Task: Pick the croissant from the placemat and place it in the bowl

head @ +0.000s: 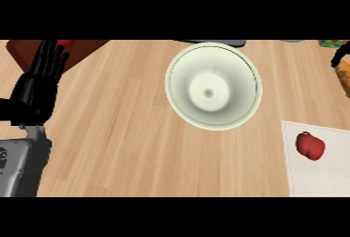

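Left hand (pixel 37 85) rests at left edge, fingers straight and spread, holding nothing. Pale bowl (pixel 213 86) sits mid-counter – nothing inside. Red item (pixel 310 146) – no croissant shape – lies on white placemat (pixel 321 173), lower right, well apart from bowl.

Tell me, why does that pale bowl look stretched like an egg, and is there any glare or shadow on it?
In the head view, the bowl looks taller than wide, probably from the lens and the steep downward angle; no harsh glare on it, only soft shading toward a darker spot at its centre. The left hand at the left edge looks blurred, and the red item on the placemat shows a small highlight.
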`<state>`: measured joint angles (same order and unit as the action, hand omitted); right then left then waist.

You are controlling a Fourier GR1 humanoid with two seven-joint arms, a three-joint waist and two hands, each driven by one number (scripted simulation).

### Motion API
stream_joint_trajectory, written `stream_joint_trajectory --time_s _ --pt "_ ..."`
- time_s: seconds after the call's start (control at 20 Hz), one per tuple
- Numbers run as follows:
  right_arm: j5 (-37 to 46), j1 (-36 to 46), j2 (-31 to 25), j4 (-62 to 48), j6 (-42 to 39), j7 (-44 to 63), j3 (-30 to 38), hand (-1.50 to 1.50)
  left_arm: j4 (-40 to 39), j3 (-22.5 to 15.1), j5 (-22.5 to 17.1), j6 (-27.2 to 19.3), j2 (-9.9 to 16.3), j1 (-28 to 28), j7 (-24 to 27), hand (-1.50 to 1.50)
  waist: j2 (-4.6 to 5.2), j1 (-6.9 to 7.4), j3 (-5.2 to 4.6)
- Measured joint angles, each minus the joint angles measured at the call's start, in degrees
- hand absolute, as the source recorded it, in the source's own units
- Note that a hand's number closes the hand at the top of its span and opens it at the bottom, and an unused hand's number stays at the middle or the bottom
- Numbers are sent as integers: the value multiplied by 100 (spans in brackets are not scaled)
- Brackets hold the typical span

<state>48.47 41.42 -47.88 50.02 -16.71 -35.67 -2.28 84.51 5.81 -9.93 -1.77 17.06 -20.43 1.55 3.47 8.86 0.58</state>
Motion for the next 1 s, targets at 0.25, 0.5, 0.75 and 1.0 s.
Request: stream_joint_trajectory --time_s 0.25,0.5,0.75,1.0 --pt "-379 632 -149 -706 -76 -1009 307 150 -14 21 13 -20 28 -52 -49 0 -43 -28 -10" --pt "-765 1291 -163 -1237 -58 -1517 498 150 -39 17 35 -61 20 -97 -122 0 -86 -90 -22" --pt "-1228 1899 -48 -1691 -363 -1634 549 150 -97 51 62 -91 28 -46 -107 0 -134 -166 -38" --pt "-1538 2531 188 -1972 -769 -1436 365 150 -173 76 94 -110 46 -20 -113 0 -184 -277 -53"
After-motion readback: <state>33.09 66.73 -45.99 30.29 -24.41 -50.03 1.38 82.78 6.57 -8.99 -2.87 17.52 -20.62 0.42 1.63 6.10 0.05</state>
